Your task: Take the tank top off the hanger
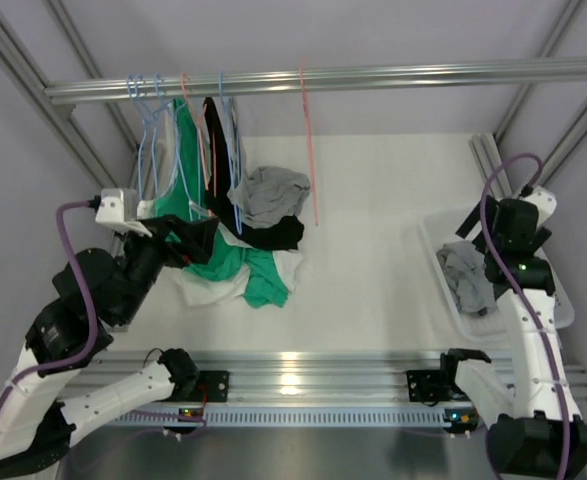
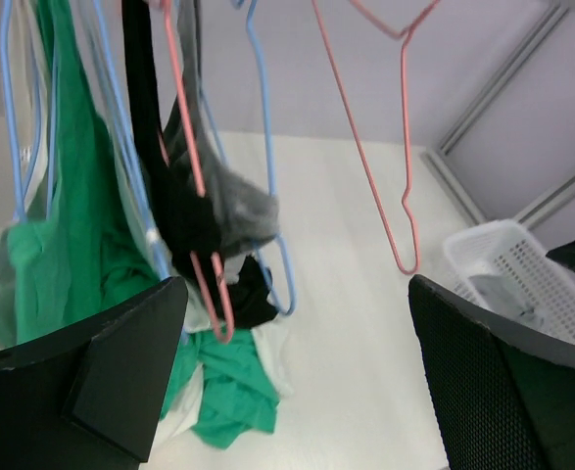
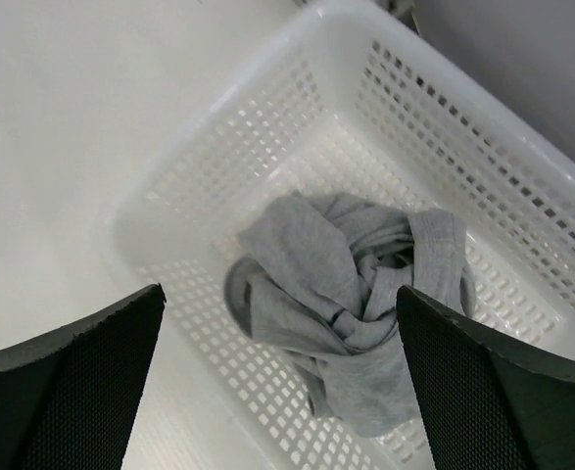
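Black mesh-faced fingers (image 2: 120, 372) of the left hand (image 2: 295, 284) filled the bottom of its wrist view. They stood wide apart with nothing between them, just in front of the hanging clothes.

Straight ahead of that hand hung the black tank top (image 2: 181, 220), draped on a salmon-pink wire hanger (image 2: 197, 166) with its lower folds bunched at the hanger's bottom corner. A grey knit garment (image 2: 246, 211) on a pale blue wire hanger (image 2: 265, 147) touched it on the right. A green garment (image 2: 71, 235) hung on its left and trailed down into a heap on the white worktop (image 1: 373, 250), together with a white piece of cloth (image 1: 208, 290). An empty salmon-pink hanger (image 2: 403, 147) hung further right, apart from the clothes. All the hangers hooked over a silver metal rail (image 1: 373, 75) running across the far side of the frame.

Well off to the right, a white perforated plastic basket (image 3: 444, 127) sat at the worktop's edge with a crumpled grey garment (image 3: 336, 294) inside. The right hand (image 3: 278, 291) hovered above it with its fingers spread wide, gripping nothing.
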### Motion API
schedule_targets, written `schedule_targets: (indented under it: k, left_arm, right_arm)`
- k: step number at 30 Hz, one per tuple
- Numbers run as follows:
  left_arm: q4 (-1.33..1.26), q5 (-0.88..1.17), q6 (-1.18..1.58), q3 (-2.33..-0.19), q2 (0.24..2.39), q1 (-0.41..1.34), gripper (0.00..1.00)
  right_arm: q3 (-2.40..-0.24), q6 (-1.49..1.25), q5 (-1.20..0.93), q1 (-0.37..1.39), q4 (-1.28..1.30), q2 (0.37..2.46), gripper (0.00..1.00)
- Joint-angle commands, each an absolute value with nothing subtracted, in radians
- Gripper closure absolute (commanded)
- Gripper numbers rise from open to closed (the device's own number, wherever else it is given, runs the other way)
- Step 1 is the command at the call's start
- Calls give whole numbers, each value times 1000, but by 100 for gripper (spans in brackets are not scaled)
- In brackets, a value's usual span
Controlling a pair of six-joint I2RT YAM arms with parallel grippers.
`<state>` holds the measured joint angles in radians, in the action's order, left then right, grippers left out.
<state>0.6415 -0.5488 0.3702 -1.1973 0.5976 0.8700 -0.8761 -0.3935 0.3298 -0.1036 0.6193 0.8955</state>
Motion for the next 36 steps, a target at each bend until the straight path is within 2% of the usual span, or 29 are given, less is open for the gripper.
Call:
schedule_targets:
  k: [1,5,8,11,12,13,17,22,29,36]
  left_arm:
    - [693,-518,354,-1366,742,870,1]
    - [808,-589,333,-1654,975,870,1]
    - [813,-635,281,-1759,1118,870,6]
    - [846,-701,239,-1903,1262,870,23]
    - [856,-722,227,-1963,1323,870,34]
    - [856,-753,221,-1980,1345,870,35]
    - [850,-902,203,-2020,1413,865,34]
    - [854,-893,202,-2028,1442,825,36]
    - [854,-807,244,-1937,1414,752,37]
    - [842,-586,291,-1853,1422,614,48]
  right_arm:
    - [-988,-362,261,-118,594,772,1]
    - [-997,-331,34,-117,584,700,1]
    - [-983,-330,-67,-117,575,686,4]
    - [-979,-314,-92,-97,577,689,5]
    - [-979,-310,-100,-80,577,684,5]
    - [-980,-308,-106,-80,578,683,5]
    - [-1002,-279,-114,-34,578,672,5]
    - [-1011,-267,-127,-8,580,670,5]
    - [-1005,-256,-140,31,571,689,5]
    - [-1005,-252,-161,37,563,690,5]
